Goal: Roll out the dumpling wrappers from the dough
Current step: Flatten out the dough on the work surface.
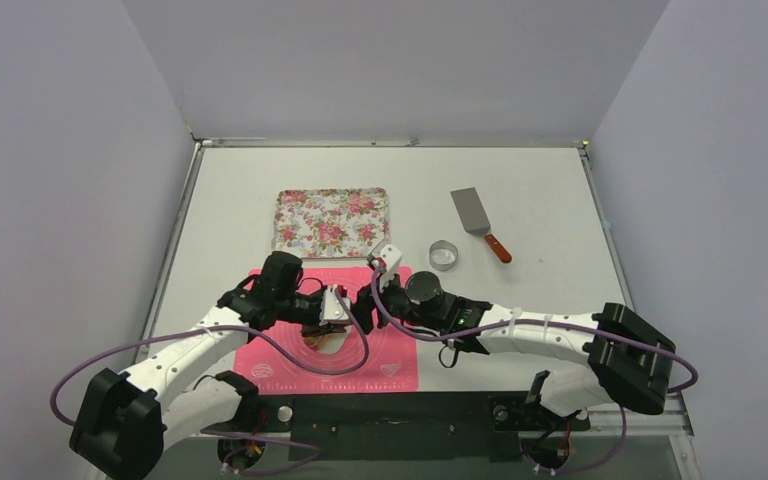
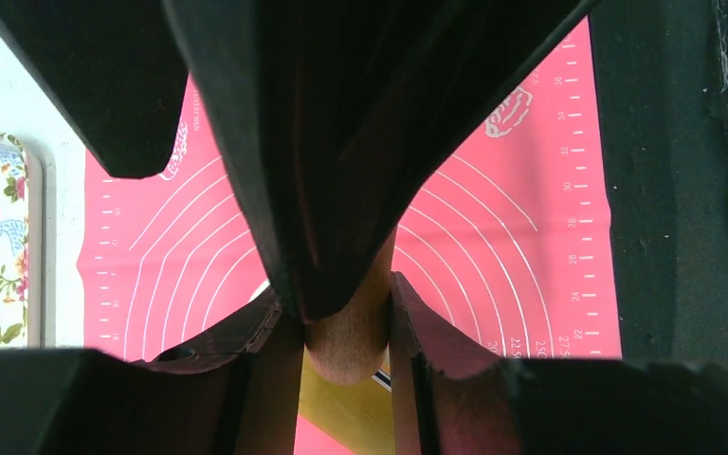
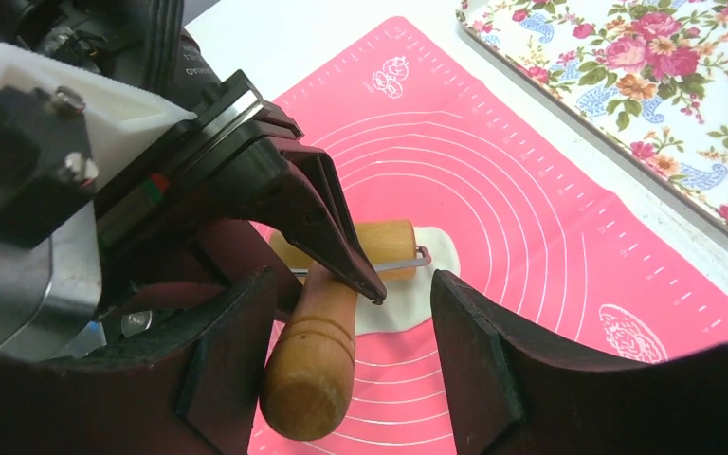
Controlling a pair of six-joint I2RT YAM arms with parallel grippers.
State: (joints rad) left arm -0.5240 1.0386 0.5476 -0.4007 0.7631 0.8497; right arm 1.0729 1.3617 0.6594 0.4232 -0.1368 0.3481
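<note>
A flat white sheet of dough [image 3: 428, 284] lies on the pink mat [image 3: 531, 218]. On it rests a small wooden roller, its drum [image 3: 391, 241] over the sheet's left part. My left gripper [image 2: 339, 289] [image 1: 343, 312] is shut on the roller's wooden handle [image 2: 346, 346]. My right gripper [image 3: 351, 284] [image 1: 368, 300] straddles the same handle [image 3: 311, 370] from the other side. Its jaws are open, with the handle close against its left finger [image 3: 232, 365] and a wide gap to the right one. No cut dumpling wrappers are in view.
A floral tray [image 1: 331, 222] lies just beyond the mat [image 1: 390, 365]. A small metal ring cutter [image 1: 444, 255] stands right of the tray, and a metal spatula [image 1: 480, 220] with a red handle lies farther right. Both arms crowd together over the mat's middle.
</note>
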